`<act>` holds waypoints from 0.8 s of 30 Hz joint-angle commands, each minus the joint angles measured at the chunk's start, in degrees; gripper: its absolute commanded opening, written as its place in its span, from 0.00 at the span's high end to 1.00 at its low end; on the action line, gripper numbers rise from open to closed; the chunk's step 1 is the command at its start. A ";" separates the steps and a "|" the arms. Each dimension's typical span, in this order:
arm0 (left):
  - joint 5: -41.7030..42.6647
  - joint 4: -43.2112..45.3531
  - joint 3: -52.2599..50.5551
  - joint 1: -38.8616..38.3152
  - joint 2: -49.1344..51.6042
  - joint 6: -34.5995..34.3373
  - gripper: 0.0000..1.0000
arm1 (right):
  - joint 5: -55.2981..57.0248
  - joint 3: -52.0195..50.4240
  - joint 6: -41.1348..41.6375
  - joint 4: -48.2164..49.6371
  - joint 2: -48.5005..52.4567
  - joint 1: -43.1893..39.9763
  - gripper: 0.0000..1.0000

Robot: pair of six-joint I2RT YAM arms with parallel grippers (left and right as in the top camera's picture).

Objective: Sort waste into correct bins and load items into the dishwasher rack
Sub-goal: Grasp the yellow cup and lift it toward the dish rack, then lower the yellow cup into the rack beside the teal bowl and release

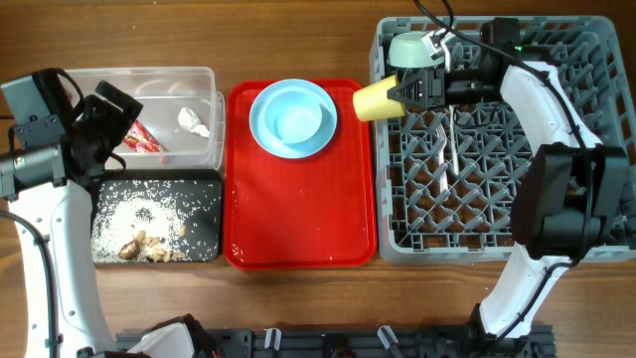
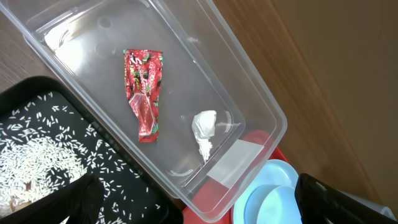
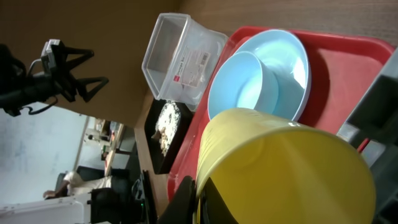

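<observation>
Overhead view: the right gripper (image 1: 397, 92) is clamped on the yellow cup (image 1: 375, 100). The cup lies on its side across the left wall of the dishwasher rack (image 1: 596, 149), near the far-left corner. Its long axis runs crosswise to that wall, and its free end pokes outward, away from the rack. To be set down it would likely need to go inward over the pegs, and the right arm is the nearer one. The left gripper (image 1: 114, 114) hangs well away from the rack on its left, jaws wide and empty.

Left wrist view: the rack is out of sight. A clear tub (image 2: 261, 106) holds a red wrapper (image 2: 143, 93) and a tissue scrap (image 2: 204, 132).

Right wrist view: the cup fills the foreground, with a rack wall at the right edge.
</observation>
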 commanded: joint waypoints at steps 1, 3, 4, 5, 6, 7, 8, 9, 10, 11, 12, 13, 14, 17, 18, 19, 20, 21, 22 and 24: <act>0.28 0.11 0.48 0.26 -0.37 0.94 0.00 | 7.15 0.20 -1.33 -2.23 1.51 -0.09 0.96; 0.28 0.09 0.48 0.26 -0.37 0.94 0.00 | 11.93 0.20 -1.33 -3.85 1.51 -0.09 0.96; 0.28 0.09 0.48 0.26 -0.37 0.94 0.00 | 13.86 0.20 -1.36 -4.42 1.51 -0.13 0.96; 0.28 0.09 0.48 0.26 -0.37 0.94 0.00 | 15.34 0.20 -1.38 -4.90 1.51 -0.20 0.96; 0.28 0.09 0.48 0.26 -0.37 0.94 0.00 | 16.63 0.20 -1.38 -5.35 1.51 -0.33 0.96; 0.28 0.09 0.48 0.26 -0.37 0.94 0.00 | 17.66 0.20 -1.36 -5.70 1.51 -0.52 0.96; 0.28 0.09 0.48 0.26 -0.37 0.94 0.00 | 18.84 0.20 -1.36 -6.19 1.51 -0.79 0.96; 0.28 0.09 0.48 0.26 -0.37 0.94 0.00 | 19.89 0.20 -1.38 -6.78 1.51 -1.16 0.96; 0.28 0.09 0.48 0.26 -0.37 0.92 0.00 | 20.57 0.20 -1.38 -7.37 1.51 -1.57 0.96; 0.28 0.09 0.48 0.26 -0.37 0.94 0.00 | 21.46 0.20 -1.42 -8.26 1.51 -2.32 0.96; 0.28 0.09 0.48 0.26 -0.37 0.94 0.00 | 22.03 0.20 -1.42 -8.72 1.51 -2.75 0.96; 0.28 0.09 0.48 0.26 -0.37 0.94 0.00 | 22.62 0.20 -1.44 -9.18 1.51 -3.32 0.96; 0.28 0.09 0.48 0.26 -0.37 0.94 0.00 | 23.41 0.20 -1.40 -9.62 1.51 -3.87 0.96; 0.28 0.09 0.48 0.26 -0.37 0.92 0.00 | 26.23 0.20 -1.38 -10.78 1.51 -4.87 0.96; 0.28 0.09 0.48 0.26 -0.37 0.94 0.00 | 27.06 0.20 -1.40 -11.06 1.51 -4.98 0.96; 0.28 0.09 0.48 0.26 -0.37 0.94 0.00 | 27.87 0.20 -1.38 -11.41 1.51 -5.01 0.96; 0.28 0.09 0.48 0.26 -0.37 0.94 0.00 | 28.30 0.20 -1.42 -11.78 1.49 -5.03 0.96; 0.28 0.09 0.48 0.26 -0.37 0.94 0.00 | 28.72 0.20 -1.38 -12.07 1.49 -5.03 0.96; 0.28 0.09 0.48 0.26 -0.37 0.92 0.00 | 28.92 0.20 -1.36 -12.33 1.44 -5.03 0.96; 0.28 0.09 0.48 0.26 -0.37 0.94 0.00 | 28.96 0.26 -1.40 -13.27 1.33 -5.09 0.95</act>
